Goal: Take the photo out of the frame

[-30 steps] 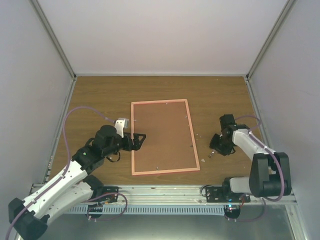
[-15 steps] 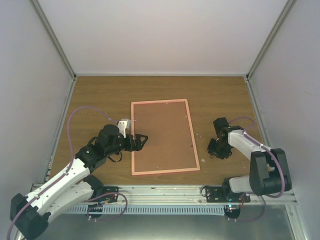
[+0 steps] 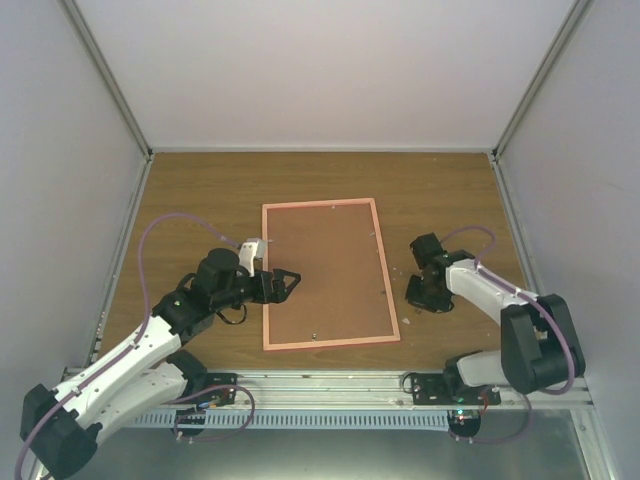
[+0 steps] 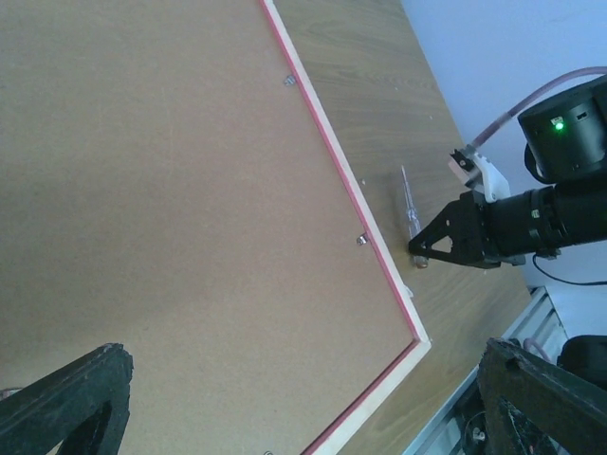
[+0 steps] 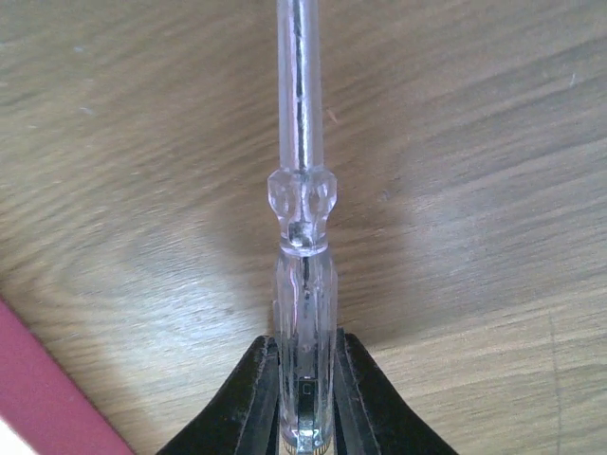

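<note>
The frame lies face down mid-table, its brown fibreboard back up inside a thin pink-red border. The photo is hidden under that back. My left gripper is open, high over the frame's left edge; its black fingers spread wide over the board. Just right of the frame, my right gripper is shut on a clear plastic screwdriver lying on the wood. The jaws pinch its handle and the shaft points away from them. From the left wrist the screwdriver shows beside the frame's right edge.
Small metal tabs sit along the back's rim, another farther up. Grey walls enclose the table on three sides. A metal rail runs along the near edge between the arm bases.
My right gripper moved left toward the frame and closed on the screwdriver handle. The left gripper crept slightly right over the frame's left edge, still open.
</note>
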You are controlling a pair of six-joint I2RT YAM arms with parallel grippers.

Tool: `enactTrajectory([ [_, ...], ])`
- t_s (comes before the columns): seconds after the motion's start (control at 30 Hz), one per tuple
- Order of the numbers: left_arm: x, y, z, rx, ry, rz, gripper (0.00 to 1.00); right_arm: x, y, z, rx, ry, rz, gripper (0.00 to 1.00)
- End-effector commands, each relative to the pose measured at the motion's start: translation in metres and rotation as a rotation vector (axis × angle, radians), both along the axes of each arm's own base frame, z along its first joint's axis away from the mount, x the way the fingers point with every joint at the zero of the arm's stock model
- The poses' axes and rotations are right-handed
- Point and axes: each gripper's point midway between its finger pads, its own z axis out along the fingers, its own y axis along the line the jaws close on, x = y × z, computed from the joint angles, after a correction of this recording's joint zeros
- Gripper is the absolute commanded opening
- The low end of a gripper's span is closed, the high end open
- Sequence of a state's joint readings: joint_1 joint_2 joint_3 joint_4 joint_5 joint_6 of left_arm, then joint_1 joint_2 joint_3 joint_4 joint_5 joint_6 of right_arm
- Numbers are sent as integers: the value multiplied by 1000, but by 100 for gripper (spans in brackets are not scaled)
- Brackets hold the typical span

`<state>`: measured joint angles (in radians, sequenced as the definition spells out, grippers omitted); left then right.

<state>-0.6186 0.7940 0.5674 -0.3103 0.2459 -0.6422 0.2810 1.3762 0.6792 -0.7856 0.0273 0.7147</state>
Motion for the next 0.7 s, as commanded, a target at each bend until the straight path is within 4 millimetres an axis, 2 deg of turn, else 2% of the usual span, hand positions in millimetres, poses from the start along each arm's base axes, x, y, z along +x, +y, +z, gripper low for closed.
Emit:
enactTrajectory([
  [0.0,4,-7,14,-58,-34,-15,99,21,5,27,-43,-129,59,1],
  [0.1,4,-9,17,-74,-31,-20,99,34,14,54,-68,-219,124,1],
  [0.17,3,-12,21,-87,-36,-35,99,41,27,75,-50,-287,190,0],
  [0.33,0,-21,34,-148,-57,-85,99,51,83,119,105,-479,411,1],
  [0.53,-7,-36,40,-244,-44,-161,99,44,150,149,283,-666,667,0],
  [0.67,-6,-38,45,-275,-62,-163,99,29,192,173,424,-772,828,1],
])
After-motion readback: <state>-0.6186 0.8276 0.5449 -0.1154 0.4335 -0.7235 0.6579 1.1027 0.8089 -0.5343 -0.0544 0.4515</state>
